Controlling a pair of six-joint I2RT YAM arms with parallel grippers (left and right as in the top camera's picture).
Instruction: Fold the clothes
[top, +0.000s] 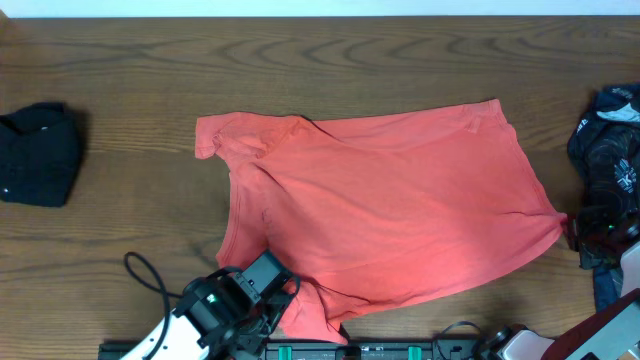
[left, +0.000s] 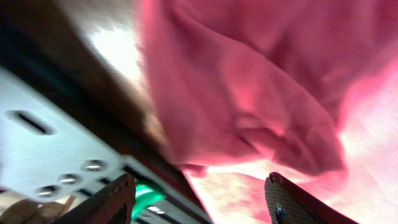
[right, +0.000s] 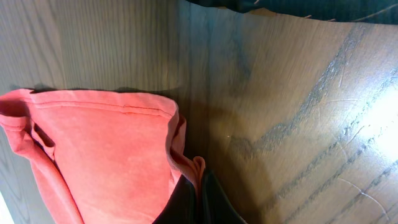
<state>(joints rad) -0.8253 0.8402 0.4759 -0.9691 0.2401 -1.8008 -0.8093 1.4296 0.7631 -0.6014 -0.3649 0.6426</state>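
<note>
The right pincer (right: 198, 199) pinched the T-shirt (top: 400, 200) hem; the left pincer (left: 200, 186) stood spread at its corner, so a one-sided pull risked bunching.

- T-shirt (top: 400, 200): soft matt coral cloth, creased, with a stitched hem;
- table (top: 120, 260): smooth dark wood, clear grain, faint sheen where light falls;
- black bundle (top: 38, 155): matt cloth;
- navy garment (top: 610, 150): patterned cloth, slightly shiny

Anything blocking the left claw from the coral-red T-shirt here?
Nothing visible. The open left claw sits right at the coral-red short-sleeved T-shirt, with bunched cloth directly ahead of it and no other object between.
</note>
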